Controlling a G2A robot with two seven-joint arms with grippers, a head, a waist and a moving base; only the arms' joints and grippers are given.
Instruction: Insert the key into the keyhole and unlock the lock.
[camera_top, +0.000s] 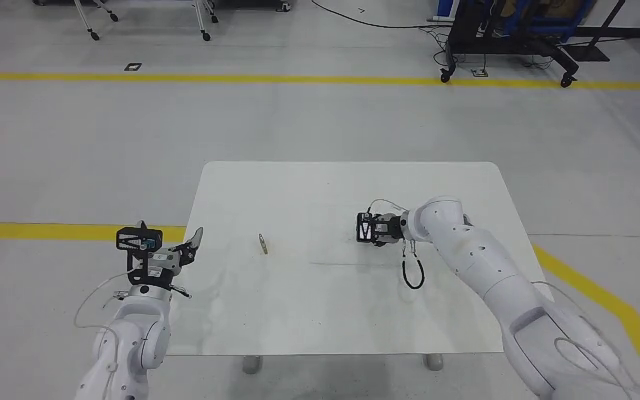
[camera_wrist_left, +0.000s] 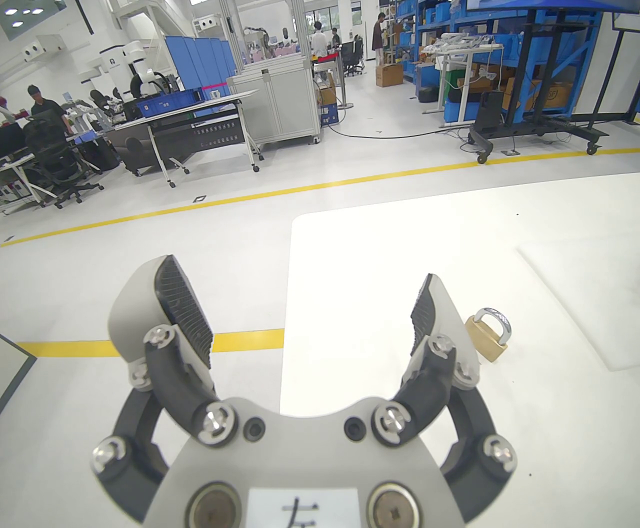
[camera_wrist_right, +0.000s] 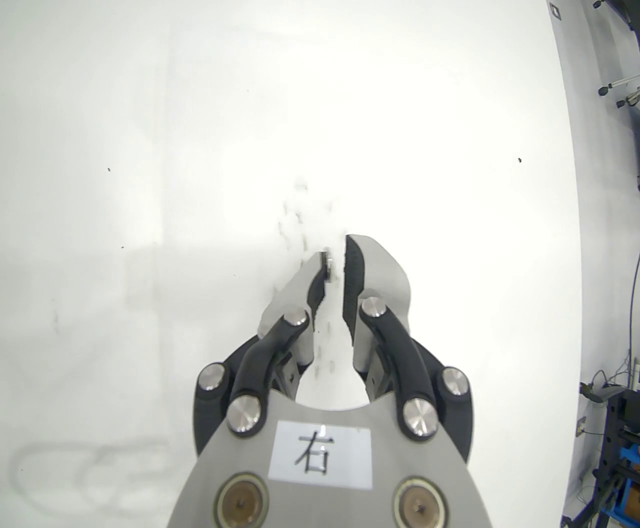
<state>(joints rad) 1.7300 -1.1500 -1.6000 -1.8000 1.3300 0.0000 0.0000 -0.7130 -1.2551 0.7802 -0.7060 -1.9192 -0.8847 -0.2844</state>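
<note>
The padlock (camera_top: 263, 243), brass-bodied with a silver shackle, stands on edge on the white table (camera_top: 350, 185) in its left half, between the two arms and nearer the left one. Nothing touches it. The left gripper (camera_top: 190, 246) hangs at the table's left edge, partly over the floor, and points level toward the far side, with the lock off to its right. In the left wrist view, the left gripper (camera_wrist_left: 300, 280) has its fingers spread wide with nothing between the ribbed pads (camera_wrist_left: 182, 310), and the padlock (camera_wrist_left: 486, 334) sits on the table (camera_wrist_left: 375, 250) just past one fingertip, with its shackle seated in the body. The right gripper (camera_top: 366, 228) is low over the middle of the table, well apart from the lock, and a black cable loop (camera_top: 412, 272) hangs from its arm onto the surface. In the right wrist view, the right gripper (camera_wrist_right: 337, 247) points down at the table (camera_wrist_right: 200, 150) with its fingers drawn close, leaving a narrow gap. A small dark piece (camera_wrist_right: 327, 262) sits at the tip of one pad. It is too small to tell whether it is the key, and a sliver of table shows between it and the other pad.
</note>
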